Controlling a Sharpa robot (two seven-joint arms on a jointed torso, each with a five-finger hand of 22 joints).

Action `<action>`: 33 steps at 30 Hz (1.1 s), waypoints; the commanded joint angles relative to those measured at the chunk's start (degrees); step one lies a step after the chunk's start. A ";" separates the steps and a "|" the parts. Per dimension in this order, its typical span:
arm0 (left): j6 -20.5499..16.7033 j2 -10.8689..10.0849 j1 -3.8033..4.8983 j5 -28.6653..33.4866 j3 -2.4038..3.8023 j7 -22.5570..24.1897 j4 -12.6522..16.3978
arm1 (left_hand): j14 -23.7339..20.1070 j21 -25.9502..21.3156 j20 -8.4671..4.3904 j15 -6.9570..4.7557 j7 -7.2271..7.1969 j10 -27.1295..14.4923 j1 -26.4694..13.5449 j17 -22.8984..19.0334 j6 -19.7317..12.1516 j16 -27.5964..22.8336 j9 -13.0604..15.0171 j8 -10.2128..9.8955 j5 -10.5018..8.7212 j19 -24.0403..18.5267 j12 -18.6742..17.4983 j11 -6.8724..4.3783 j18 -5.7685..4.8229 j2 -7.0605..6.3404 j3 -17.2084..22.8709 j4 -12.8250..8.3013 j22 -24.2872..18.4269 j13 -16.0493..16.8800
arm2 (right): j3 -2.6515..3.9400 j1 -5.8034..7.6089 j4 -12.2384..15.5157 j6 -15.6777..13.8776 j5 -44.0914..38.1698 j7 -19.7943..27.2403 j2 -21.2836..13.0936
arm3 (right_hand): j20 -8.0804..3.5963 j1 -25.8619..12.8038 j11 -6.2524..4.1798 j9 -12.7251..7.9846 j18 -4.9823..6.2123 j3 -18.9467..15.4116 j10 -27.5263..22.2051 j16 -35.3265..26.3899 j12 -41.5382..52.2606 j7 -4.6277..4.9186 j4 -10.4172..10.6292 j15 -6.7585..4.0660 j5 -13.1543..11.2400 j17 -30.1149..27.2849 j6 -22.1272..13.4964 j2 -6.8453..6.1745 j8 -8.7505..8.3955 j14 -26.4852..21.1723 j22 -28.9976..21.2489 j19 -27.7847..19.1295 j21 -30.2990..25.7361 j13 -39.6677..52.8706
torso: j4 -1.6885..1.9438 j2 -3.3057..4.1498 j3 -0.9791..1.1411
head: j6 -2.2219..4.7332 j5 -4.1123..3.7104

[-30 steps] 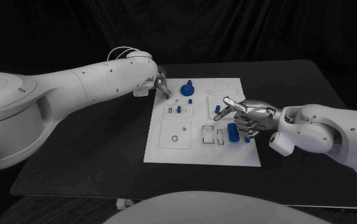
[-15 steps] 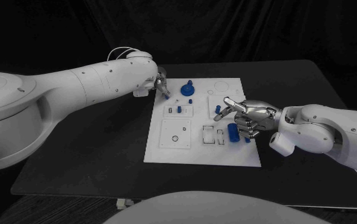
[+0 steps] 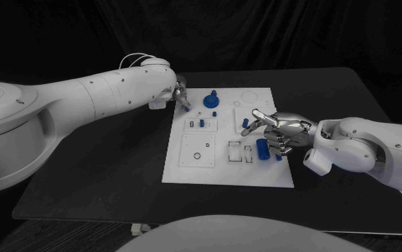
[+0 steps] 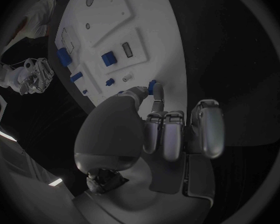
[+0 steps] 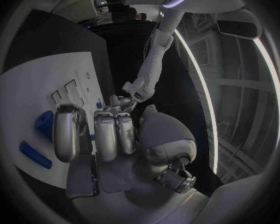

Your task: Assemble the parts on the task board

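Looks mid-assembly on the task board (image 3: 189,171), white plate mid-bench (image 3: 100,176).

Nearest: right robot hand (image 3: 276,131) hovering above the board's right side, fingers curled in, beside an upright blue cylinder (image 3: 263,148). Touching or gripping that part? Cannot tell from the head view; the wrist view shows curled fingers above blue pieces, no grip, contact unclear.

Mid-board: small blue parts (image 3: 201,123) seated by the slots, empty rectangular recesses nearer the front edge.

Far: left robot hand (image 3: 179,96) at the board's far-left corner, fingers drawn together, tips just beside a round blue knob-like part (image 3: 211,99) (pinching a small blue peg).

Likely next: secure one part, align over a free recess, press in. Needs fine alignment.
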 commanded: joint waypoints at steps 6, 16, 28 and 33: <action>-2.28 -1.58 0.05 1.94 0.07 -0.53 2.83 | 5.95 -0.30 -0.39 -0.48 -0.06 5.97 -0.84 15.10 0.29 0.37 0.13 0.40 0.13 2.47 -0.03 -0.18 0.54 -0.87 4.67 -3.72 11.51 15.09 | 0.03 -0.13 0.05 0.31 -0.06 -0.72 -0.29 | 0.47 -0.63 0.38 -0.10 0.86 0.36 5.97 -0.41 0.15 -0.01 -0.15 0.34 -0.08 12.10 -0.26 0.06 0.24 4.95 10.96 -0.01 -0.31 15.10 | 0.00 -0.01 0.00 | -0.01 -0.14; -4.09 -5.31 1.19 2.40 0.07 -3.53 10.15 | 5.95 -0.51 -0.40 -0.49 -0.13 5.97 -1.73 15.10 0.33 0.37 0.13 0.42 -0.31 2.44 -0.03 -0.19 0.58 -1.09 5.14 -3.59 11.46 15.09 | 0.02 -0.13 0.01 0.17 -0.06 -0.72 -0.43 | 0.48 -0.64 0.39 -0.13 0.87 0.39 5.97 -0.43 0.15 0.00 -0.18 0.35 -0.08 12.07 -0.30 0.00 0.24 4.93 10.93 -0.05 -0.36 15.10 | 0.01 -0.02 -0.01 | -0.01 -0.15; -7.44 -9.42 1.55 1.48 0.05 -7.25 18.76 | 5.95 -0.80 -0.40 -0.50 -0.22 5.97 -2.64 15.10 0.42 0.37 0.09 0.42 -1.04 2.38 -0.03 -0.21 0.63 -1.23 5.44 -3.40 11.38 15.09 | 0.02 -0.14 -0.05 -0.41 -0.06 -0.80 -0.39 | 0.48 -0.64 0.39 -0.14 0.86 0.38 5.97 -0.41 0.15 -0.01 -0.20 0.36 -0.09 12.12 -0.30 -0.03 0.25 4.95 10.94 -0.03 -0.33 15.10 | 0.00 -0.03 0.00 | -0.01 0.10; -9.04 -10.62 1.52 0.57 0.03 -9.00 21.37 | 5.95 -0.81 -0.40 -0.50 -0.23 5.97 -2.94 15.10 0.43 0.37 0.04 0.39 -1.13 2.38 -0.03 -0.22 0.63 -1.24 5.54 -3.28 11.38 15.09 | 0.02 -0.16 0.01 -0.54 -0.06 -0.75 -0.32 | 0.48 -0.64 0.39 -0.14 0.86 0.38 5.97 -0.41 0.15 -0.01 -0.20 0.36 -0.10 12.12 -0.30 -0.05 0.25 4.95 10.94 -0.03 -0.33 15.10 | 0.01 -0.02 0.01 | -0.01 0.05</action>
